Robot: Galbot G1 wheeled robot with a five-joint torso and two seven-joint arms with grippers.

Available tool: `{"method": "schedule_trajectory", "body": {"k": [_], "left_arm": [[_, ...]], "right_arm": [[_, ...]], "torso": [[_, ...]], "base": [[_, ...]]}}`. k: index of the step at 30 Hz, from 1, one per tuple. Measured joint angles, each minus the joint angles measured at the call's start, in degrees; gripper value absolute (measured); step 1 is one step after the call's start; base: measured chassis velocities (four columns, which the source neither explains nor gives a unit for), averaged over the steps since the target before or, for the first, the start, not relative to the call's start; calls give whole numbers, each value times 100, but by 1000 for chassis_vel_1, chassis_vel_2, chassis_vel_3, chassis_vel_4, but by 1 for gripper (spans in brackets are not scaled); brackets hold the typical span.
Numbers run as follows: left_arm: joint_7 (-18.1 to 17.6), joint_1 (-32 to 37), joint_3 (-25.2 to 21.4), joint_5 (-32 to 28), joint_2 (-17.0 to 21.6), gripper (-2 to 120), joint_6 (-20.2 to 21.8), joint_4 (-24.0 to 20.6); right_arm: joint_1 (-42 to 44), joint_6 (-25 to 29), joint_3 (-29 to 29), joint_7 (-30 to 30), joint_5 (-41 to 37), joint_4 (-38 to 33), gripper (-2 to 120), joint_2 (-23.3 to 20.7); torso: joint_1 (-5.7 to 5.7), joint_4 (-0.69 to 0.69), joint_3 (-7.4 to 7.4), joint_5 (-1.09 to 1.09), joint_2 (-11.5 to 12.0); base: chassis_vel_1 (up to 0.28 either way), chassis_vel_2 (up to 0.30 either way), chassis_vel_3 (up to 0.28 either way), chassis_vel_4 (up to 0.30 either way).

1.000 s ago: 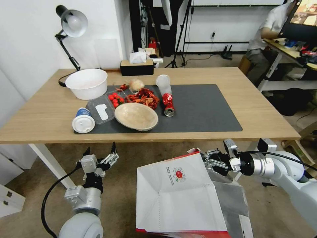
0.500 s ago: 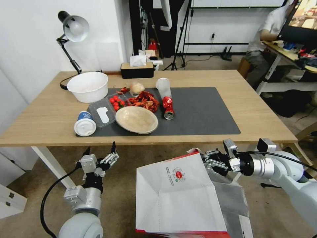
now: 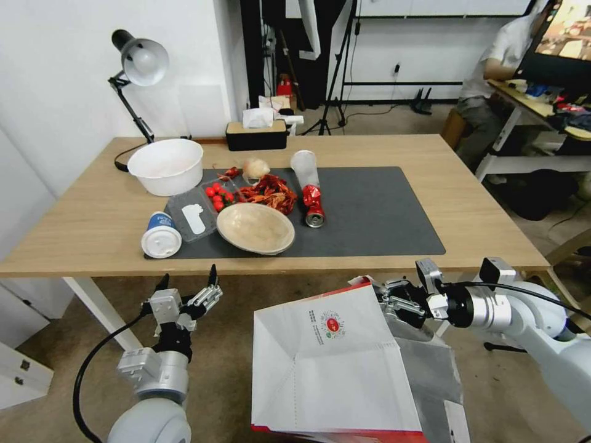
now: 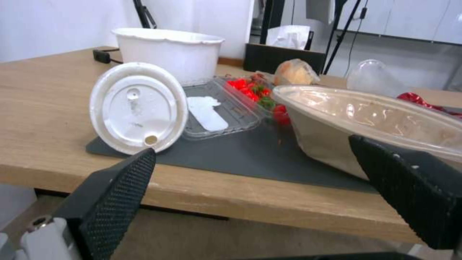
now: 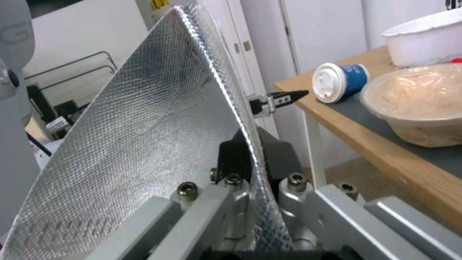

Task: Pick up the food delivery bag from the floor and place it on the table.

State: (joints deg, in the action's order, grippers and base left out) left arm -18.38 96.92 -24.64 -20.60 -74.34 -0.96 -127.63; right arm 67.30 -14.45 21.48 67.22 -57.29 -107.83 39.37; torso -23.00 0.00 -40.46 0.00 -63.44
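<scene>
Right claw (image 3: 389,299) pinches the food delivery bag (image 3: 332,363) rim (foil lining (image 5: 144,144) visible wrist-side); left claw (image 3: 188,294) gapes empty.

Bright, even indoor light with soft shadows under the table (image 3: 492,234), straight lines bowing toward the edges of the wide head view, glare glinting off the food delivery bag (image 5: 144,119) foil lining in the right wrist view, and blurred near fingers (image 4: 115,195) in the left wrist view.
</scene>
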Motion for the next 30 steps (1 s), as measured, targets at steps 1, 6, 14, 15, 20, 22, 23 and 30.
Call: {"method": "schedule_trajectory", "body": {"k": [1, 6, 14, 15, 20, 22, 23, 30], "left_arm": [[0, -4, -1, -2, 0, 100, -9, -1], [-8, -12, -2, -3, -2, 100, -42, 4], [-57, -7, -31, -1, 0, 100, -104, 21], [-57, -7, -31, -1, 0, 100, -104, 21], [-76, -6, -14, 18, -10, 100, -164, 37], [-77, -4, -7, 22, -14, 100, -172, 38], [-79, -3, -1, 27, -18, 100, -178, 38], [-16, 55, -4, 35, -7, 100, -195, -8]], "right_arm": [[1, 0, 5, 0, -4, -4, 0, 1], [14, 0, 39, -11, -77, -41, 0, -11], [110, -59, 664, -218, -970, -242, 0, -152], [110, -59, 664, -218, -970, -242, 0, -152], [427, 73, 1655, -1203, -2281, -679, 0, -353], [487, 142, 1826, -1544, -2498, -785, 0, -389], [576, 230, 2080, -2018, -2800, -935, 0, -441], [597, 778, 2812, -5150, -3566, -1713, 0, -699]], "torso": [[0, 0, 0, 0, 1], [6, 0, 8, 0, 15], [17, 1, 20, 1, 37], [17, 1, 20, 1, 37], [22, 0, 27, 0, 48], [23, 0, 28, 0, 50], [23, 1, 29, 0, 52], [28, -2, 35, 1, 60]], "base": [[0, 0, 0, 0], [0, 0, 0, 0], [0, 0, 0, 0], [0, 0, 0, 0], [0, 0, 0, 0], [0, 0, 0, 0], [0, 0, 0, 0], [0, 0, 0, 0]]}}
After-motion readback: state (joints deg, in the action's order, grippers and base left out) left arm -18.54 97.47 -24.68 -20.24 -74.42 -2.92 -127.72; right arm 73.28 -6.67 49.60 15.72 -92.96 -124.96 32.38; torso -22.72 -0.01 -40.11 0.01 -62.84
